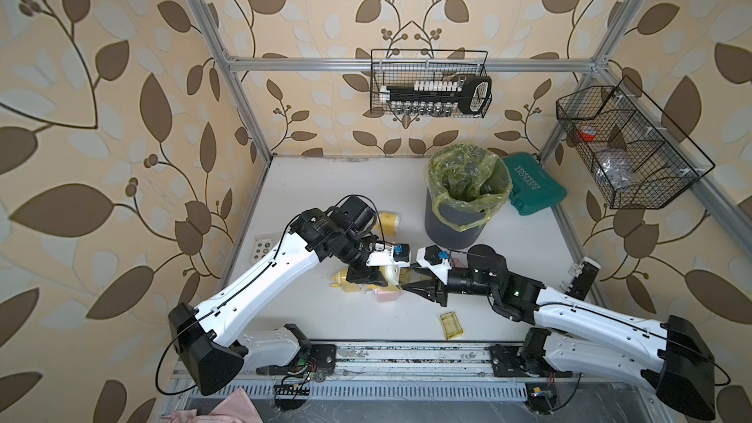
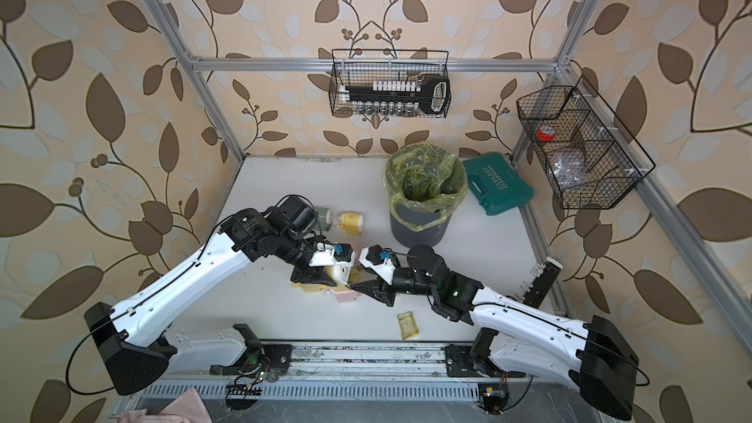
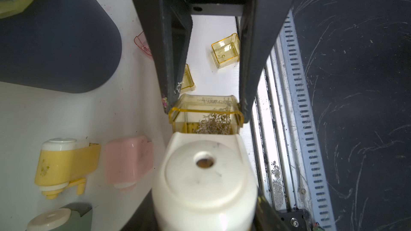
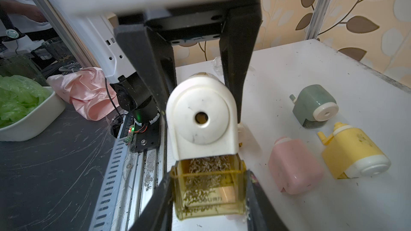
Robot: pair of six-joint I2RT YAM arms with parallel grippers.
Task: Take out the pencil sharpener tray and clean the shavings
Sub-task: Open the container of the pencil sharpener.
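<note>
Near the table's front middle, my left gripper [image 3: 204,218] is shut on a white pencil sharpener [image 3: 204,183] [image 1: 392,272], its pencil hole facing the right arm. An amber translucent tray [image 4: 209,192] [image 3: 204,110] sticks partway out of the sharpener's base. My right gripper [image 4: 209,196] [image 1: 407,277] is shut on the tray's two side walls. Brownish shavings [image 4: 204,174] [image 3: 213,125] lie inside the tray, seen through its walls. The two grippers face each other, almost touching. The tray's inner end is hidden inside the sharpener.
A dark bin with a yellow-green bag [image 1: 468,193] stands behind the grippers, beside a green case [image 1: 533,185]. Pink [image 4: 293,165], yellow [image 4: 353,152] and green [image 4: 315,105] sharpeners lie nearby. An empty amber tray [image 1: 451,324] lies near the front rail.
</note>
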